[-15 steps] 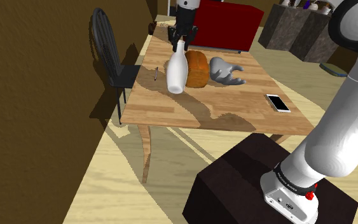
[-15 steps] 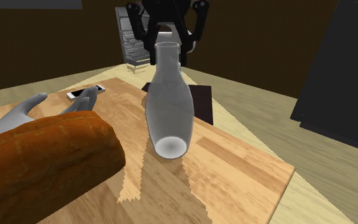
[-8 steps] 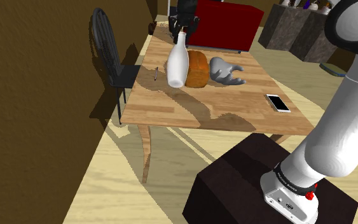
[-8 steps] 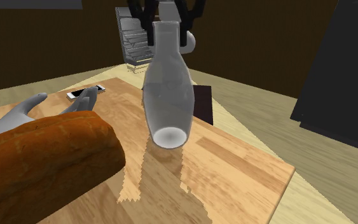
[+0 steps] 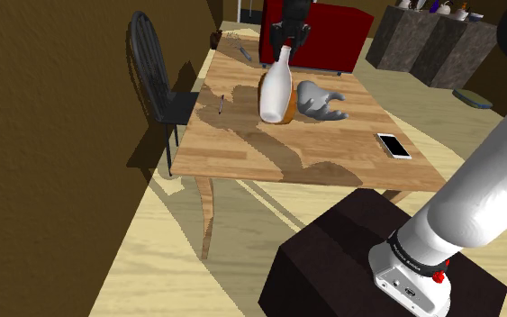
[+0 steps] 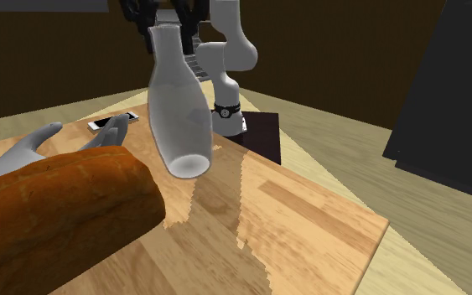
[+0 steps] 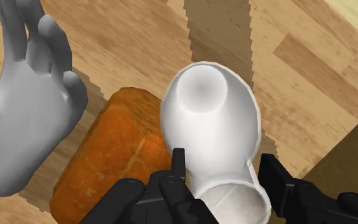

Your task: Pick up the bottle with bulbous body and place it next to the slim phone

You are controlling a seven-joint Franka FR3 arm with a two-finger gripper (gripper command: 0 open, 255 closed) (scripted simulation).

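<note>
The white bottle (image 5: 276, 90) with a bulbous body and narrow neck hangs in the air above the wooden table (image 5: 269, 158), tilted a little. My gripper (image 5: 285, 47) is shut on its neck from above. In the wrist view the gripper (image 7: 225, 184) clasps the neck, one finger (image 7: 177, 168) on each side, and the bottle (image 7: 212, 133) hangs beside an orange-brown loaf (image 7: 120, 159). The slim white phone (image 5: 393, 145) lies flat near the table's edge at the shoulder view's right. The second exterior view shows the bottle (image 6: 178, 109) raised and the phone (image 6: 112, 122) beyond it.
A grey hand-shaped figure (image 5: 321, 101) lies beside the loaf (image 5: 289, 108), between the bottle and the phone. A thin pen-like object (image 5: 221, 104) lies on the table's left part. A black chair (image 5: 152, 67) stands at the table's left side, a red block (image 5: 328, 31) behind it.
The bottle has risen off the table in my shut gripper and moved toward the shoulder view's right, from beside the loaf to in front of it.
</note>
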